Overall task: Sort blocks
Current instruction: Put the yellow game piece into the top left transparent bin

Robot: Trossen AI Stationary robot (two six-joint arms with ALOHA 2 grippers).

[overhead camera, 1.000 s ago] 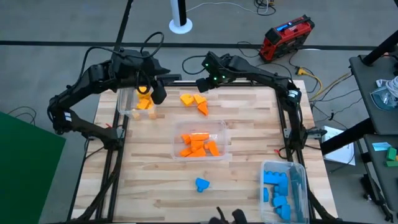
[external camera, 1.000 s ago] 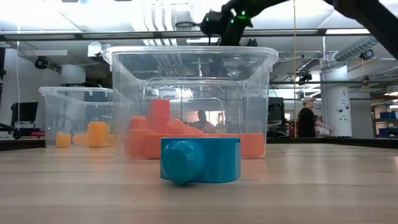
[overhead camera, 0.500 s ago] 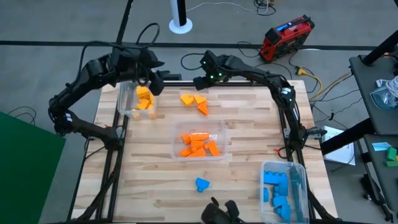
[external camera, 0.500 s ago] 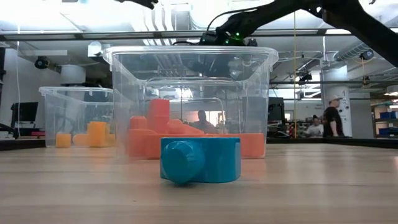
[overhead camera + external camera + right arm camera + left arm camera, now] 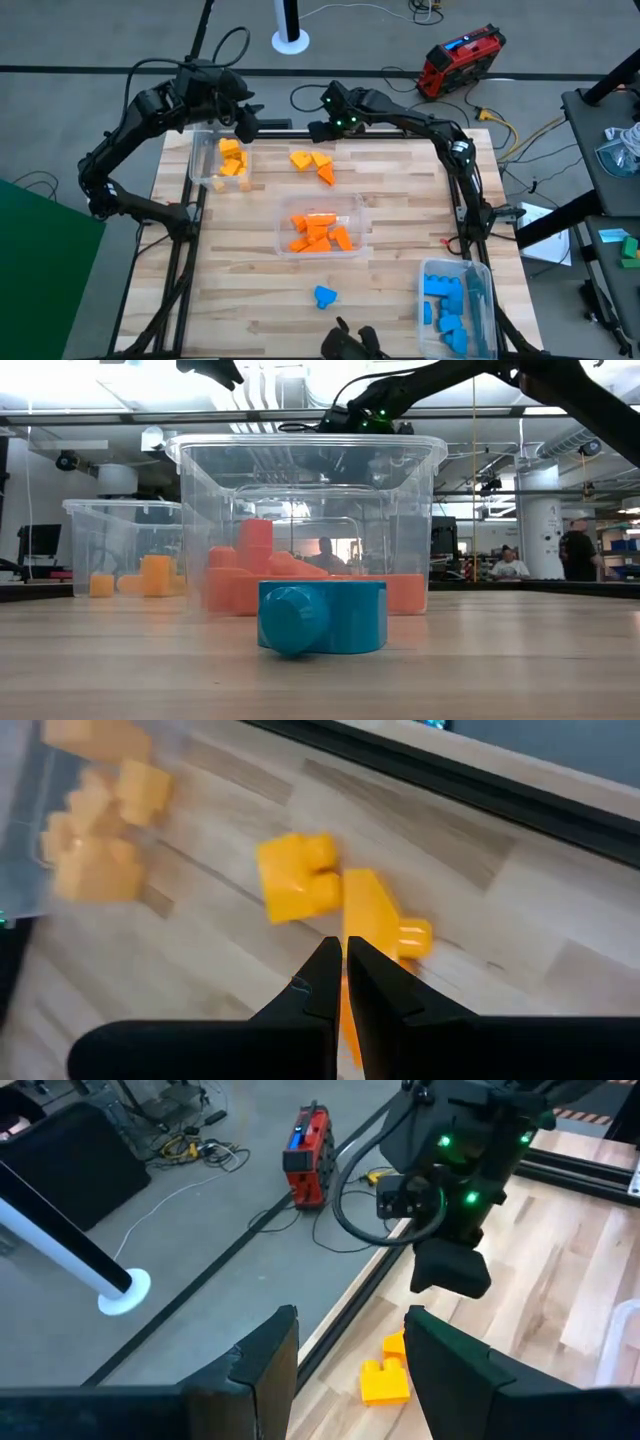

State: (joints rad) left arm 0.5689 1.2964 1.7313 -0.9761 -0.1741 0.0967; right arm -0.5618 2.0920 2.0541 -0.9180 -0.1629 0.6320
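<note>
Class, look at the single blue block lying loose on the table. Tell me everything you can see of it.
The blue block is a small piece of smooth, glossy plastic. In the low view it lies on its side, a squat body with a round stud pointing toward the camera. From above it rests on the bare wooden table near the front edge, in front of the clear bin of orange blocks and apart from it. No end effector touches it; only the table does.

My wooden table (image 5: 400, 210) carries 3 clear bins: the yellow bin (image 5: 203, 160), orange bin (image 5: 285, 225) and blue bin (image 5: 482, 280). Loose on the wood lie yellow and orange blocks (image 5: 312, 163) and 1 blue block (image 5: 324, 296).
</note>
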